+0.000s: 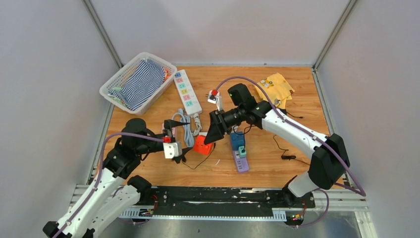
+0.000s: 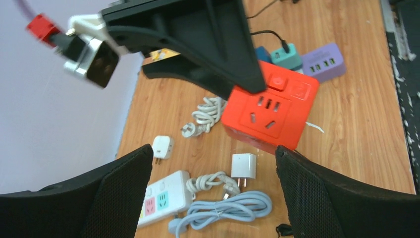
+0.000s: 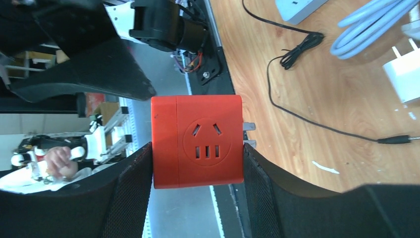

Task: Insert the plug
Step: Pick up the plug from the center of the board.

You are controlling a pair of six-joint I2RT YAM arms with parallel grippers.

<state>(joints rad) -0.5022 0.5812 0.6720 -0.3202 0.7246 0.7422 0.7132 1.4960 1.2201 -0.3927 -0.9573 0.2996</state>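
Observation:
My right gripper is shut on a red cube socket adapter, one finger on each side face; two metal prongs stick out of its right side. In the top view the cube hangs at the tip of the right gripper, high above the table's near middle. My left gripper is open and empty, just left of the cube. In the left wrist view the cube lies ahead between my open left gripper fingers. A white power strip lies at the back left.
A white charger, a small white plug, a coiled blue-grey cable and a white cord lie under the left gripper. A purple strip and blue adapter lie right. A basket and a yellow cloth are at the back.

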